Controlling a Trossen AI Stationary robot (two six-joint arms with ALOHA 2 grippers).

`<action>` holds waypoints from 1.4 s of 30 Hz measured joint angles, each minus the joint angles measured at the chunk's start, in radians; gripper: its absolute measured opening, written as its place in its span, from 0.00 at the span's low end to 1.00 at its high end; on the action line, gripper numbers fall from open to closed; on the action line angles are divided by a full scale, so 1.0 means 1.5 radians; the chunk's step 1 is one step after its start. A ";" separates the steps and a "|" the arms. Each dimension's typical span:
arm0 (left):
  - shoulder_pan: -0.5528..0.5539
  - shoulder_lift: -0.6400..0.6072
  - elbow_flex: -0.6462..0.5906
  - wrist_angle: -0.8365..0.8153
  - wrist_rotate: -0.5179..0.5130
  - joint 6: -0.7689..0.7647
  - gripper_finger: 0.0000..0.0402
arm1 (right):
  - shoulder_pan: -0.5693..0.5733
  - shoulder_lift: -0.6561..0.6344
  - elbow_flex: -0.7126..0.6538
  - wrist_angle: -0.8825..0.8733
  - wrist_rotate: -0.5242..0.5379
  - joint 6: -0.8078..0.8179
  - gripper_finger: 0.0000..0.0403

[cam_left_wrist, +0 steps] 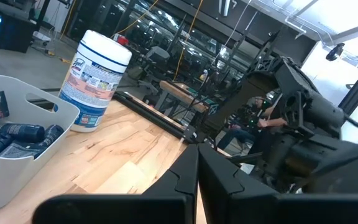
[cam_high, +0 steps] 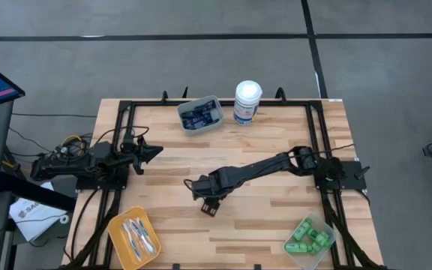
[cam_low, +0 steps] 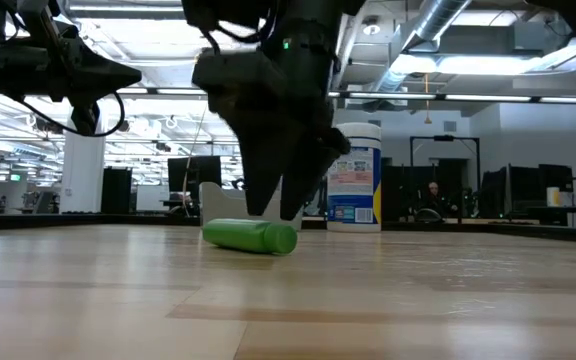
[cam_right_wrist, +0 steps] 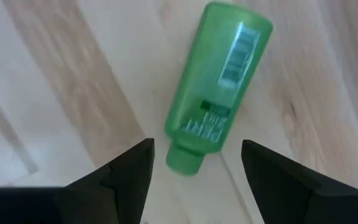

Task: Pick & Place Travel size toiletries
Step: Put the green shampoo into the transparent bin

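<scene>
Hovering with fingers spread, the right gripper (cam_right_wrist: 194, 158) straddles a loose green bottle (cam_right_wrist: 219, 84) lying mid-tabletop. Other toiletries already sit sorted in corner bins. Left gripper (cam_high: 156, 152) waits, fingers pressed together.

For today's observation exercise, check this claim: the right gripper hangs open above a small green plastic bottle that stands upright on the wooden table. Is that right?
One detail is wrong. The small green plastic bottle lies on its side on the wooden table, not upright; the low view shows this plainly. The rest holds: the right gripper hangs open above it.
</scene>
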 joint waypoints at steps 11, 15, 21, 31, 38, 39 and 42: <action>0.000 0.000 0.000 0.000 0.000 0.000 0.00 | 0.004 -0.001 -0.073 0.056 -0.013 0.035 0.58; 0.000 0.000 0.000 0.000 0.000 0.000 0.00 | -0.001 -0.001 -0.073 0.059 -0.018 0.033 0.58; 0.000 0.000 0.000 0.000 0.000 0.000 0.00 | -0.005 -0.004 -0.085 0.068 -0.017 0.027 0.54; 0.000 0.000 0.000 0.000 0.000 0.000 0.00 | -0.010 -0.003 -0.087 0.058 -0.002 0.000 0.24; 0.000 0.000 0.000 0.000 0.000 0.000 0.00 | -0.011 -0.003 -0.086 0.055 -0.002 -0.005 0.20; 0.000 0.000 0.000 0.000 0.000 0.000 0.00 | -0.011 -0.003 -0.086 0.055 -0.002 -0.005 0.20; 0.000 0.000 0.000 0.000 0.000 0.000 0.00 | -0.004 -0.014 -0.088 0.047 0.000 -0.006 0.20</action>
